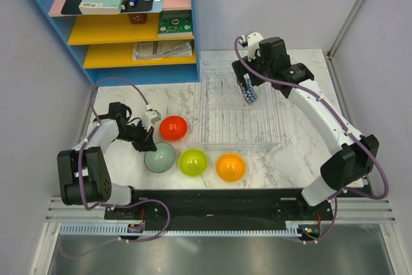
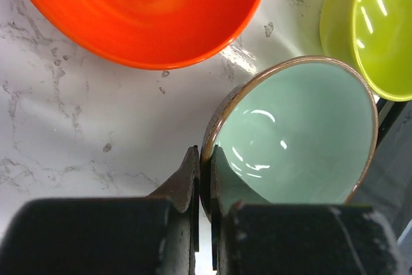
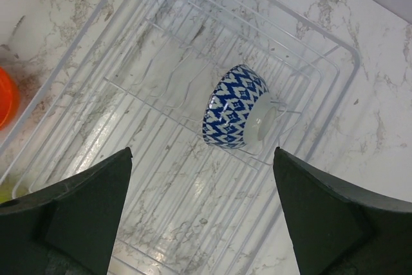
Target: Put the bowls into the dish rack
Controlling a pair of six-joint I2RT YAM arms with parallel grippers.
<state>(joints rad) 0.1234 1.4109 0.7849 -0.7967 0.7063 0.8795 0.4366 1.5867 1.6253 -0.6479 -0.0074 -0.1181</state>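
The patterned bowl [image 3: 235, 107] stands on edge in the dish rack [image 3: 167, 185], whose clear ribs are hard to trace over the marble table [image 1: 296, 152]. In the top view it's half hidden under the right gripper [image 3: 201, 156]. The wrist view shows those fingers spread wide, not touching it. The left gripper [image 2: 205, 165] is pinched on the grey-green bowl [image 2: 302, 133] rim, beside the red bowl [image 2: 148, 11] and lime bowl [image 2: 373, 30], both cut off. The orange bowl [image 1: 230, 167] only shows from the top.

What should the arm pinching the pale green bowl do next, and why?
Probably lift it straight up a little. The left gripper has its jaws shut on the rim of the pale green bowl, with the red bowl and lime bowl close by, so rising first should clear them before heading to the dish rack.
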